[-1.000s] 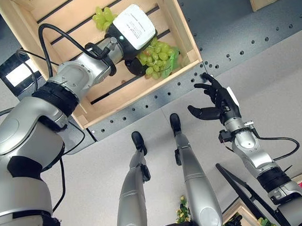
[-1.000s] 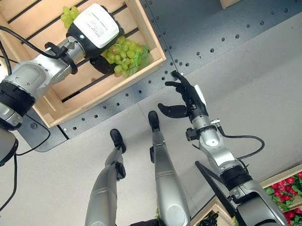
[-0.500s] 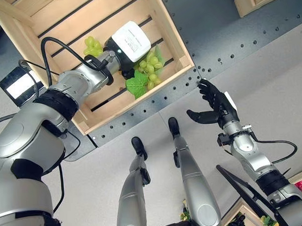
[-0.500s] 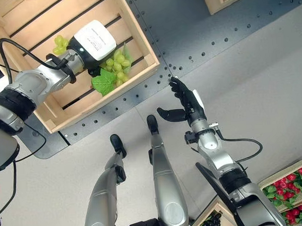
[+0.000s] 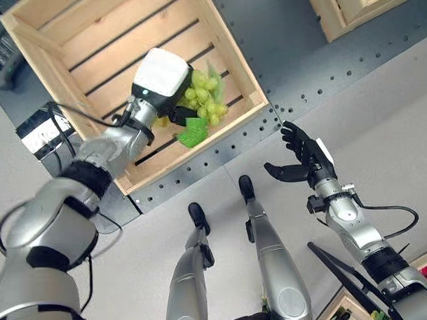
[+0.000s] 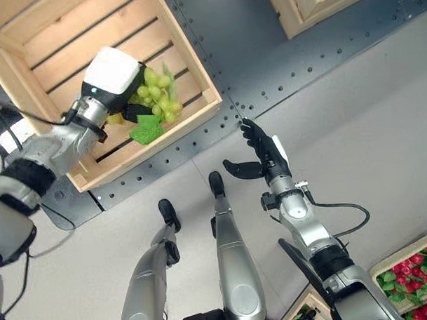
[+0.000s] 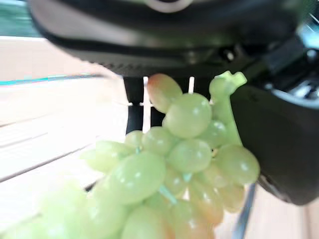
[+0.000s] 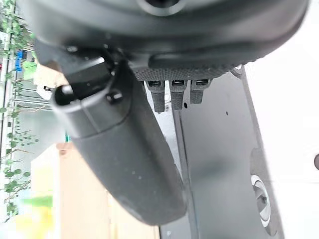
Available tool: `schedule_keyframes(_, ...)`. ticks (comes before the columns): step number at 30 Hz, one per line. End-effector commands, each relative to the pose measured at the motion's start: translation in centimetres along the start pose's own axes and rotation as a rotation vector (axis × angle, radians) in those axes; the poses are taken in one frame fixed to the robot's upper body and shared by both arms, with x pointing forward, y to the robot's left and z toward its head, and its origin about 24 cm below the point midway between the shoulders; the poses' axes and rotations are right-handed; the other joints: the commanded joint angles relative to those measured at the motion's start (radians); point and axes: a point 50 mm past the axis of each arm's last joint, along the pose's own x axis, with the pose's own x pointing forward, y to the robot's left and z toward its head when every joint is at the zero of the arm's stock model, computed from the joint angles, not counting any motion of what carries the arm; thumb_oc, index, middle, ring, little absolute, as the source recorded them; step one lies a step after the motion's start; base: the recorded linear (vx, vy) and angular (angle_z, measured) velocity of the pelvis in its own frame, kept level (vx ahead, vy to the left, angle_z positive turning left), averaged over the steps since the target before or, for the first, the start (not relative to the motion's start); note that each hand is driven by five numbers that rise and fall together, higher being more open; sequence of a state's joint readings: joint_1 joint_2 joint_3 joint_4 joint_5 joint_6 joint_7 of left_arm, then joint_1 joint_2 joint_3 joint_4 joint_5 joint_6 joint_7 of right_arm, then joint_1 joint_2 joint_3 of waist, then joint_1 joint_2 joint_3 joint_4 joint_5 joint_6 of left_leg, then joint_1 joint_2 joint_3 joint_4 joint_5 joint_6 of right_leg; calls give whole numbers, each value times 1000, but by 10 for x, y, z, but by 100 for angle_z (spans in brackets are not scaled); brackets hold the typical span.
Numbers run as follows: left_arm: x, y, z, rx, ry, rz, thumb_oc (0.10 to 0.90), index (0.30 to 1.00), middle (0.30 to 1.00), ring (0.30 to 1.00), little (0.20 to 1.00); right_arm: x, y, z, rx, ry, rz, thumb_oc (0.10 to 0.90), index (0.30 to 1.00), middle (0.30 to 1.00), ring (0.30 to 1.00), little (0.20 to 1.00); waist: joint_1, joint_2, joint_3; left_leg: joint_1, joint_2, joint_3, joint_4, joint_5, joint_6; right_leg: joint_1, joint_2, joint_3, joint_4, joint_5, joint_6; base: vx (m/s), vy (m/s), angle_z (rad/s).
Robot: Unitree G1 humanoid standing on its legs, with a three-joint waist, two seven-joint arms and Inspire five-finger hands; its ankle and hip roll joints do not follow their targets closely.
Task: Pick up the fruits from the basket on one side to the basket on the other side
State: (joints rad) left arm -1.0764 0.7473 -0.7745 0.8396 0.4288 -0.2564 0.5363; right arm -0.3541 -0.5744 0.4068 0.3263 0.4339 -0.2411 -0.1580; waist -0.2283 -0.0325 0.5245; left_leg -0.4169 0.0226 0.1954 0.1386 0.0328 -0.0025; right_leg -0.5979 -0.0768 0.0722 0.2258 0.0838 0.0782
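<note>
Nearest: right hand (image 5: 308, 159) hangs over the floor, fingers straight and spread, thumb out to the side, holding nothing; same posture as a second ago. It sits well apart from the fruit.

Farther: left hand (image 5: 171, 98) is inside the wooden crate (image 5: 234, 50), curled round the green grape bunch (image 5: 206, 97); the wrist view shows the grapes (image 7: 169, 179) hanging against the dark palm, stem end up by the thumb.

Change: a second ago the bunch lay spread on the slats under the hand, with a second small cluster showing past it. Now the grapes are gathered at the hand and the green leaf (image 5: 192, 136) dangles below. Judgement: grasp made, lift starting; the carry to the other basket is not yet done.

Orientation: long axis runs from stem at the hand down to the hanging tip, roughly vertical; tip points at the crate floor, toward its near rim.
</note>
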Motion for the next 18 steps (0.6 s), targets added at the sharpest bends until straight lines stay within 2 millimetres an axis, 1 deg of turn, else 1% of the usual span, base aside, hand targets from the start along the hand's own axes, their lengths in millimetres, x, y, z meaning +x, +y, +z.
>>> schedule_keyframes(1, 11, 56, -4, -427, 87, 440, 400, 300, 300, 300, 300, -4, -2, 33, 14, -212, -25, 800, 900, 900, 900, 900, 19, -2, -5, 44, 44, -38, 66, -39, -69, 142, -35, -80, -2, -64, 24, 21, -43, -1)
schedule_keyframes(2, 3, 48, -4, -539, 127, 463, 400, 300, 300, 300, 300, -5, -1, 32, 22, -210, -24, 800, 900, 900, 900, 900, 26, -3, -5, 88, 43, -44, 53, -42, -70, 188, -37, -87, -17, -66, 24, 22, -39, 0)
schedule_keyframes(3, 0, 46, -4, -587, 140, 479, 400, 300, 300, 300, 300, -6, 0, 32, 24, -214, -25, 800, 900, 900, 900, 900, 29, -4, -5, 105, 43, -47, 48, -43, -71, 207, -37, -90, -23, -67, 24, 40, -40, 3)
schedule_keyframes(4, -8, 40, -4, -688, 170, 502, 400, 300, 300, 300, 300, -7, 1, 33, 31, -214, -23, 800, 900, 900, 900, 900, 36, -5, -5, 161, 43, -52, 30, -46, -72, 263, -39, -95, -41, -69, 24, 28, -27, 5)
schedule_keyframes(5, -10, 40, -4, -715, 176, 512, 400, 300, 300, 300, 300, -7, 2, 34, 30, -217, -23, 800, 900, 900, 900, 900, 37, -5, -5, 176, 43, -53, 23, -43, -73, 280, -40, -97, -50, -64, 23, 43, -19, 3)
schedule_keyframes(6, -14, 38, -4, -758, 189, 526, 400, 300, 300, 300, 300, -7, 3, 35, 30, -221, -20, 800, 900, 900, 900, 900, 41, -4, -5, 215, 45, -54, 10, -45, -75, 320, -40, -101, -63, -66, 22, 0, 0, 0)
schedule_keyframes(7, -16, 37, -4, -770, 190, 536, 400, 300, 300, 300, 300, -8, 4, 34, 30, -222, -18, 800, 900, 900, 900, 900, 41, -3, -7, 226, 45, -54, 4, -44, -75, 332, -41, -102, -68, -66, 22, 84, 13, 3)
schedule_keyframes(12, -39, 25, -6, -924, 256, 588, 400, 300, 300, 300, 300, -18, 7, 26, 22, -199, 12, 800, 900, 900, 900, 900, 43, 17, -106, 338, 47, -52, -83, -40, -82, 440, -44, -104, -127, -71, 28, 116, 22, 4)
schedule_keyframes(14, -47, 23, -3, -1007, 255, 587, 400, 300, 300, 300, 300, -25, 5, 19, 27, -169, 33, 800, 900, 900, 900, 900, 44, 29, -167, 384, 47, -50, -108, -40, -82, 485, -46, -108, -143, -74, 31, 138, 26, 0)
schedule_keyframes(15, -49, 24, -2, -1032, 247, 597, 400, 300, 300, 300, 300, -27, 5, 19, 29, -168, 37, 800, 900, 900, 900, 900, 43, 31, -175, 390, 48, -49, -111, -41, -82, 490, -46, -108, -144, -74, 30, 100, 9, -3)
schedule_keyframes(16, -51, 23, 1, -1067, 243, 597, 400, 300, 300, 300, 300, -29, 5, 17, 31, -161, 43, 800, 900, 900, 900, 900, 44, 35, -195, 404, 49, -47, -117, -42, -82, 505, -47, -111, -149, -75, 30, 141, -15, 2)
schedule_keyframes(17, -53, 22, 7, -1126, 232, 586, 400, 300, 300, 300, 300, -32, 6, 14, 38, -150, 54, 800, 900, 900, 900, 900, 48, 39, -232, 432, 52, -47, -128, -45, -80, 534, -46, -115, -158, -78, 30, 145, -23, 4)
schedule_keyframes(18, -54, 22, 8, -1136, 228, 589, 400, 300, 300, 300, 300, -32, 6, 13, 40, -148, 57, 800, 900, 900, 900, 900, 48, 40, -236, 437, 52, -47, -131, -46, -80, 539, -46, -116, -161, -78, 30, 139, -41, 4)
